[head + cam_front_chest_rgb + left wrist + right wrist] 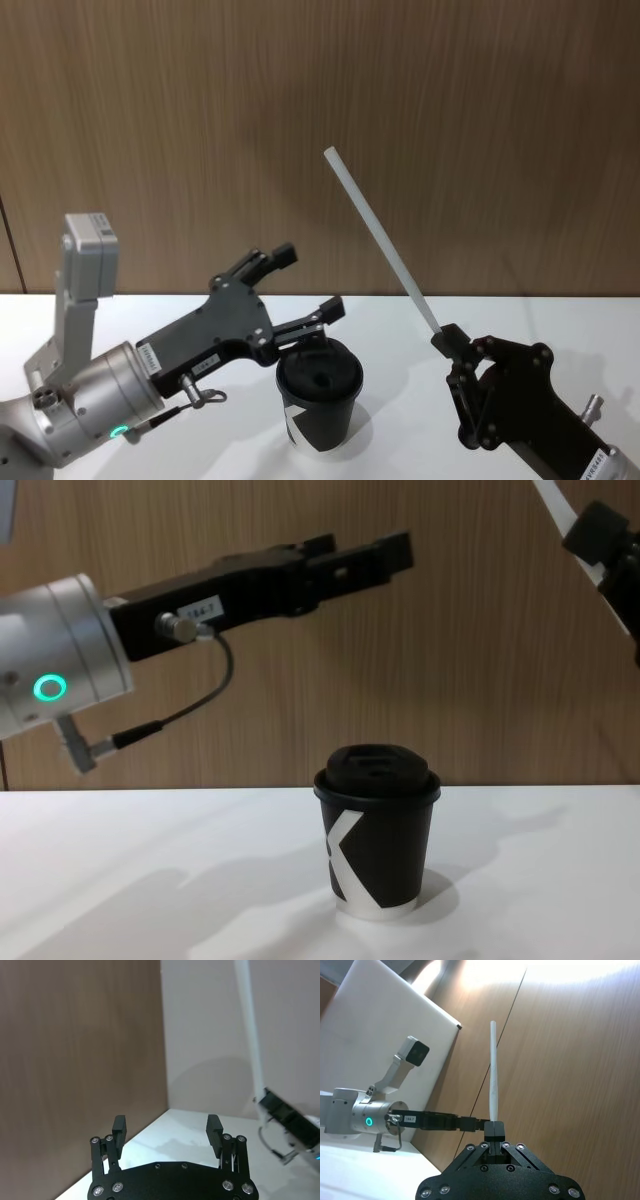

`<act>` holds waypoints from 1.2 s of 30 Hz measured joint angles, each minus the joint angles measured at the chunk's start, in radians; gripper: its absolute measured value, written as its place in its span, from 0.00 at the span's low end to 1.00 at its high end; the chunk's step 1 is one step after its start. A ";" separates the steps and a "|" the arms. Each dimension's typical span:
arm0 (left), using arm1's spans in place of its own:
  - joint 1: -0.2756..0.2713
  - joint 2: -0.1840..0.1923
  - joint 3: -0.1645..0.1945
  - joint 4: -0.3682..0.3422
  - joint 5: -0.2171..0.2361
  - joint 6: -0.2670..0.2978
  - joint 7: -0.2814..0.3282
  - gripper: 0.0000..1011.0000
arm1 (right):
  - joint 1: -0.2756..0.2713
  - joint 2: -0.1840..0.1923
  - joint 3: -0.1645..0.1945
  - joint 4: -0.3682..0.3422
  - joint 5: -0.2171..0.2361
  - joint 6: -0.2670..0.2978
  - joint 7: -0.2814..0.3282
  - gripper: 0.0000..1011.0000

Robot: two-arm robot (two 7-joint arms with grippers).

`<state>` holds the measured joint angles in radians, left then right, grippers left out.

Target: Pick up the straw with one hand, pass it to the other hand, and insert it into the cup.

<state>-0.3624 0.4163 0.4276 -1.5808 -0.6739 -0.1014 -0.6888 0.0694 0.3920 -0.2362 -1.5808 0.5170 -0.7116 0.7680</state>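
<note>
The right gripper [447, 342] has its jaws pinched shut on the bottom end of the straw [380, 235]. It holds the straw up in the air, off to the right of the cup [320, 395] and higher than the lid. The straw slants, its free top end leaning over toward the robot's left, with the wooden wall [480, 100] behind it.

The left gripper [308, 282] hangs in the air on its silver wrist, well above the cup in the chest view. Its fingers [119, 1126] are spread wide with nothing between them. The tips point toward the straw but stay apart from it.

The cup stands upright on the white table [540, 315] with its lid on and its white mark facing the robot. It sits between the two arms, and neither gripper touches it.
</note>
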 joint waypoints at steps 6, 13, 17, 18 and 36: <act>-0.041 -0.028 0.022 0.038 -0.057 0.006 -0.079 0.99 | 0.000 0.000 0.000 0.000 0.000 0.000 0.000 0.00; -0.085 -0.067 0.040 0.083 -0.115 0.008 -0.155 0.99 | 0.000 0.000 0.000 0.000 0.000 0.000 0.000 0.00; -0.103 -0.082 0.048 0.104 -0.141 0.007 -0.189 0.99 | 0.000 0.000 0.000 0.000 0.000 0.000 0.000 0.00; -0.105 -0.083 0.048 0.107 -0.147 0.006 -0.194 0.99 | 0.000 0.000 0.000 0.000 0.000 0.000 0.000 0.00; -0.100 -0.063 0.042 0.125 -0.214 -0.015 -0.267 0.99 | 0.000 0.000 0.000 0.000 0.000 0.000 0.000 0.00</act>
<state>-0.4626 0.3535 0.4700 -1.4563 -0.8882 -0.1165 -0.9558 0.0694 0.3920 -0.2362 -1.5809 0.5169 -0.7116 0.7679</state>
